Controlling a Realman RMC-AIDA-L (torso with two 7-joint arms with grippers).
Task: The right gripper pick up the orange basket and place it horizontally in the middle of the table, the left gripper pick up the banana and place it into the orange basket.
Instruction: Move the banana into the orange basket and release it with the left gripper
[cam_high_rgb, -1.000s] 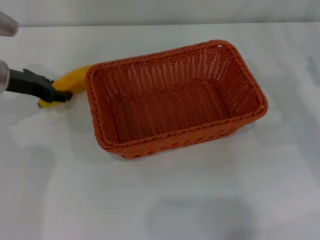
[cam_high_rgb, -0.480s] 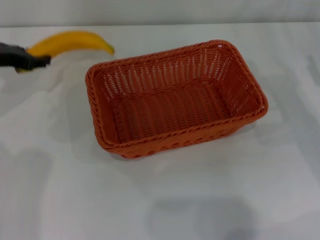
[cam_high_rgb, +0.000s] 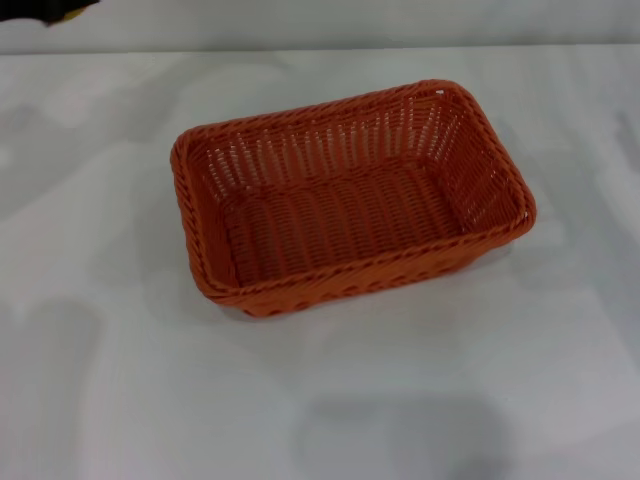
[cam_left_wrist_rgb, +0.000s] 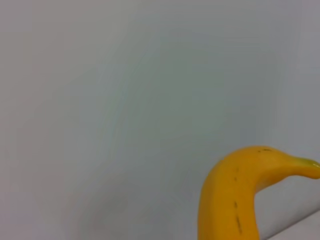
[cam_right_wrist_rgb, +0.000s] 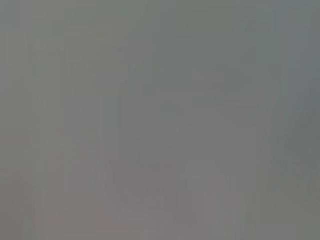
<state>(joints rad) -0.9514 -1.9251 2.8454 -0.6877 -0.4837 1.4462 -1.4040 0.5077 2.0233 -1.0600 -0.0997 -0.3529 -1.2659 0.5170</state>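
Observation:
The orange basket lies empty and level on the white table, near its middle, long side running left to right. The banana is in the lower right part of the left wrist view, held in the air against a pale wall. In the head view only a dark sliver of my left gripper with a speck of yellow beside it shows at the top left corner, well above and left of the basket. The right gripper is out of view; its wrist view shows only plain grey.
The table's far edge meets a pale wall behind the basket. White tabletop surrounds the basket on all sides.
My left gripper has lifted the banana off the table beside the basket's left end and carried it up and left, almost out of the head view. The basket has not moved.

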